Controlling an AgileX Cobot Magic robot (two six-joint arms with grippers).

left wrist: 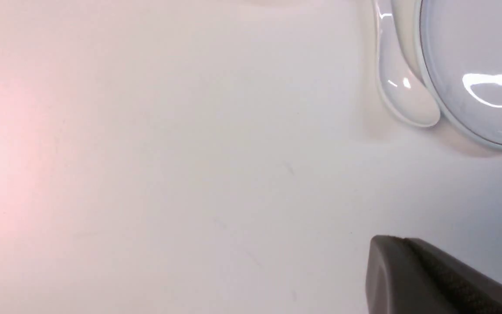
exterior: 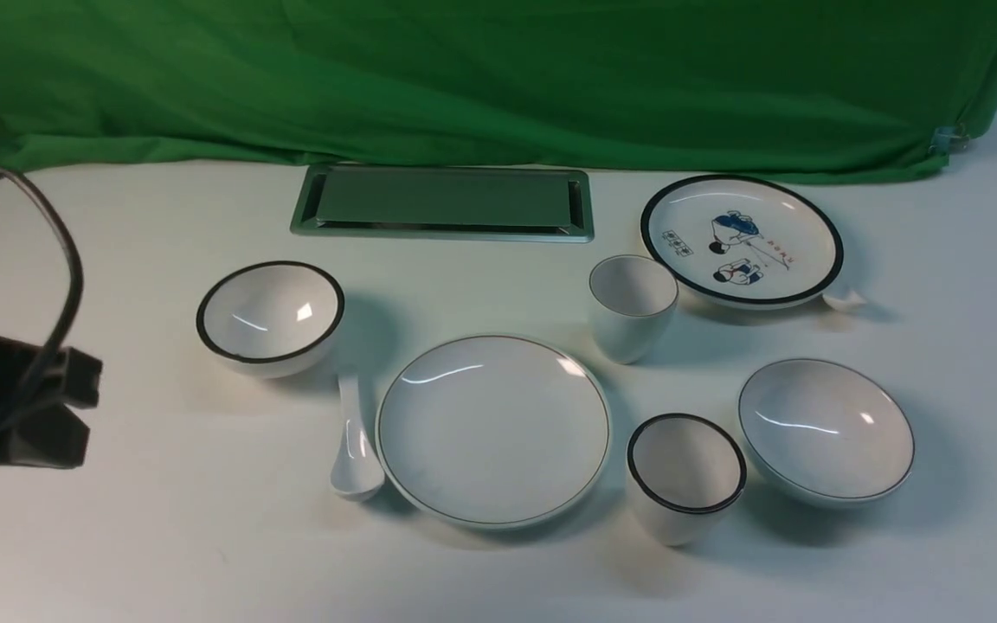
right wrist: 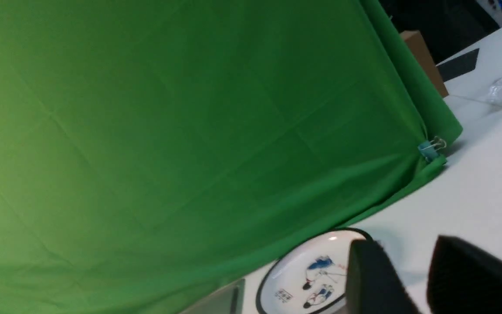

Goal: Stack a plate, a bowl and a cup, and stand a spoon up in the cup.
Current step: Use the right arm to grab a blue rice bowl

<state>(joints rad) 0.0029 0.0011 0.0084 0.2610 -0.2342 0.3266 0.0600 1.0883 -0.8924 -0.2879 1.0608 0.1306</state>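
The plain white plate (exterior: 493,430) lies in the middle of the table, and its edge shows in the left wrist view as the plate (left wrist: 477,74). Beside its left rim lies the white spoon (exterior: 356,441), scoop toward me, seen again as the spoon (left wrist: 408,93). At the right sits the shallow bowl (exterior: 826,430) with a thin rim line. The pale-rimmed cup (exterior: 633,307) stands behind the plate. My left gripper (exterior: 74,398) (left wrist: 401,240) hovers at the far left, shut and empty. My right gripper (right wrist: 403,244) is open, holds nothing, and is outside the front view.
A black-rimmed bowl (exterior: 271,316) sits at the left and a black-rimmed cup (exterior: 685,476) stands between plate and bowl. A cartoon plate (exterior: 742,240) (right wrist: 303,274) lies back right with a second spoon (exterior: 845,299) by it. A metal tray (exterior: 445,203) lies before the green cloth (exterior: 498,78).
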